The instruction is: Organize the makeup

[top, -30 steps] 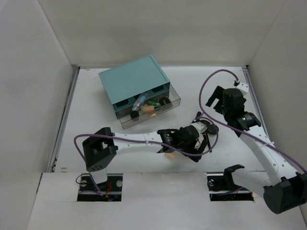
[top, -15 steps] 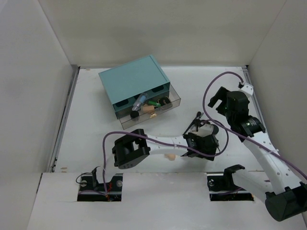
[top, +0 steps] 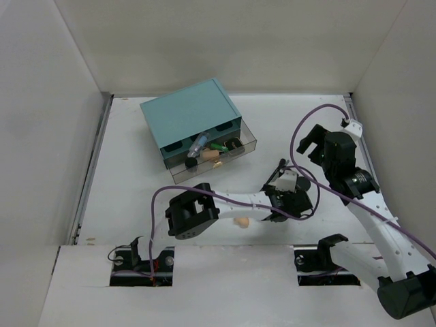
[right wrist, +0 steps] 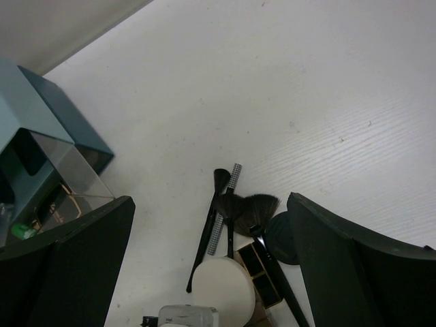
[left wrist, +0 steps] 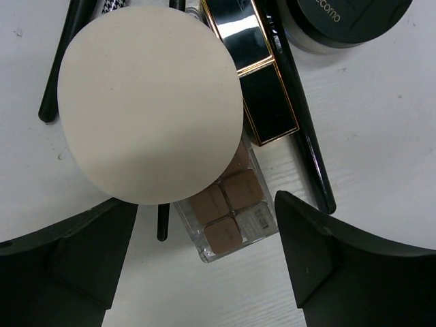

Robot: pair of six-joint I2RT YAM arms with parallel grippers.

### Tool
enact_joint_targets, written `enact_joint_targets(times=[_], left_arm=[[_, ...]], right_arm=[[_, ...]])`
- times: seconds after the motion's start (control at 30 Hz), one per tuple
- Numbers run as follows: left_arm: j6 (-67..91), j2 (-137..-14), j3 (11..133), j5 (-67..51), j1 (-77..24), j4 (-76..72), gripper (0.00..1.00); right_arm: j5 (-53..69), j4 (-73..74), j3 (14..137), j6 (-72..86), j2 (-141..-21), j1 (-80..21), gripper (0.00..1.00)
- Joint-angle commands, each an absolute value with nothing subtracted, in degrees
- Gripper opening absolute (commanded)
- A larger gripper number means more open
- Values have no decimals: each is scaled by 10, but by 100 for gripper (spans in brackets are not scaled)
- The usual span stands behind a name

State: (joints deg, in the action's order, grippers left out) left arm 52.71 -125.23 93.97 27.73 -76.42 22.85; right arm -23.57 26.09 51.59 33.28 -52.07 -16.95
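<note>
My left gripper [top: 289, 196] is open and empty, low over a pile of makeup. In the left wrist view [left wrist: 204, 208] its jaws stand either side of the near end of a clear palette of brown squares, with a cream round puff [left wrist: 150, 102] lying on it beyond them. A black and gold compact [left wrist: 259, 75], a long black brush handle [left wrist: 303, 146] and a round black compact [left wrist: 347, 17] lie beside them. A peach sponge [top: 240, 222] lies on the table left of the pile. My right gripper [top: 310, 140] is open and empty, high above the pile [right wrist: 235, 245].
The teal two-drawer box [top: 191, 117] stands at the back left, its clear lower drawer [top: 216, 157] pulled out with several items in it. It also shows in the right wrist view [right wrist: 41, 116]. White walls close in the table on three sides.
My left gripper has come down lower over the makeup pile. My right gripper has hardly moved.
</note>
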Motion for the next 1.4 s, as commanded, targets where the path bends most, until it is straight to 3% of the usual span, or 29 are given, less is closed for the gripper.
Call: enact_joint_targets(times=[0.0,0.23,0.53,0.9,1.03,1.37], left_arm=[[542,-1277,962,300,-768,273,80],[524,-1310,1010,343,-787,339,77],[521,-1290,977,343,-785,351,54],[480,-1131,836,340,-799,356,42],[457,-1087,811,336,-797,358,31],[378,-1024,820,326,-794,375,32]], right_arm=[[-244,235,518,339,-511,-167,100],[-245,231,512,339,-510,-167,100],[-243,225,511,338,-512,-164,100],[-242,218,510,337,-505,-164,100],[-242,215,506,337,-504,-164,100],[-242,215,506,335,-501,-164,100]])
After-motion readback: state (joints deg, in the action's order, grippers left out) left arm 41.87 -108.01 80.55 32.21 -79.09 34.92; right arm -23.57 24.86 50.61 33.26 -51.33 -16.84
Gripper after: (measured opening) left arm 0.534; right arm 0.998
